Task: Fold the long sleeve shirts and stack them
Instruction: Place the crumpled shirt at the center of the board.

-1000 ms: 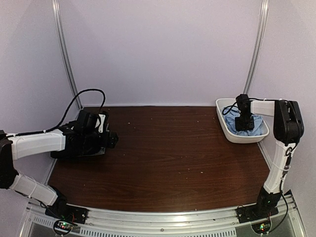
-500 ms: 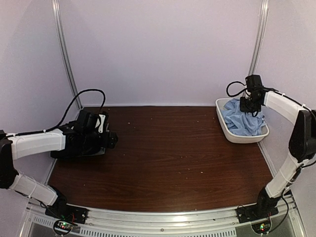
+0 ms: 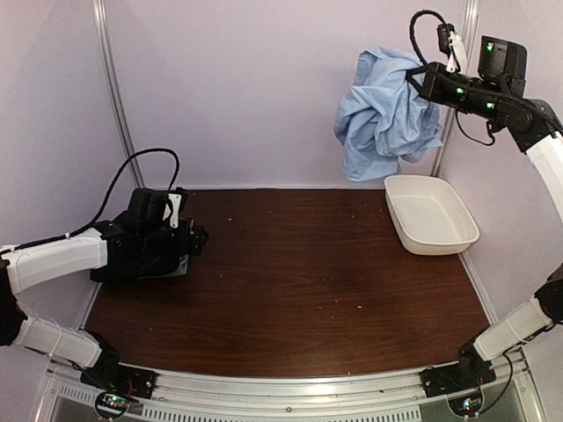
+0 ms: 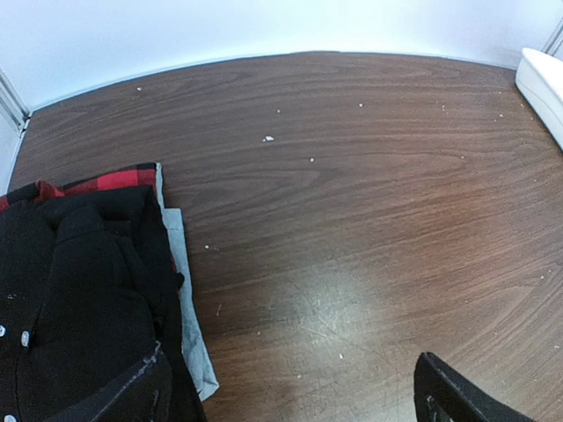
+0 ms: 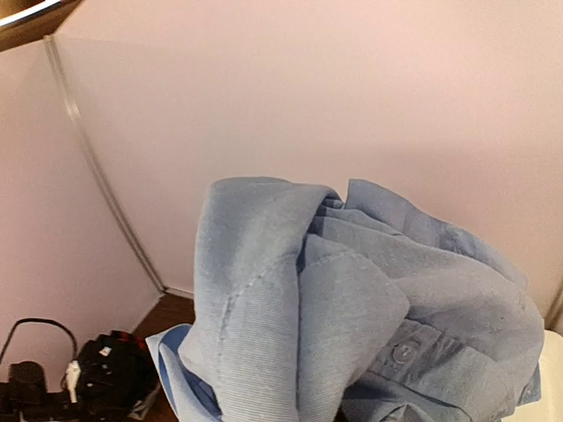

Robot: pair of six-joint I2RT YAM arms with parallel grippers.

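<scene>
a: what's the biggest thing there?
b: the dark wood tabletop [image 3: 308, 290]. next is the light blue shirt [image 3: 383, 114], hanging bunched high in the air at the far right, well clear of the white tub [image 3: 431, 224] on the tabletop.
a: what holds it up?
b: the right tool [image 3: 420, 83], pinched tight on the cloth's upper edge.
a: and the black shirt?
b: the black shirt [image 4: 79, 299] lies at the tabletop's left side, on a red plaid cloth [image 4: 106, 180] and a pale cloth [image 4: 189, 308]. the left tool [image 4: 290, 404] hovers at its edge, jaws wide, nothing between them.
</scene>
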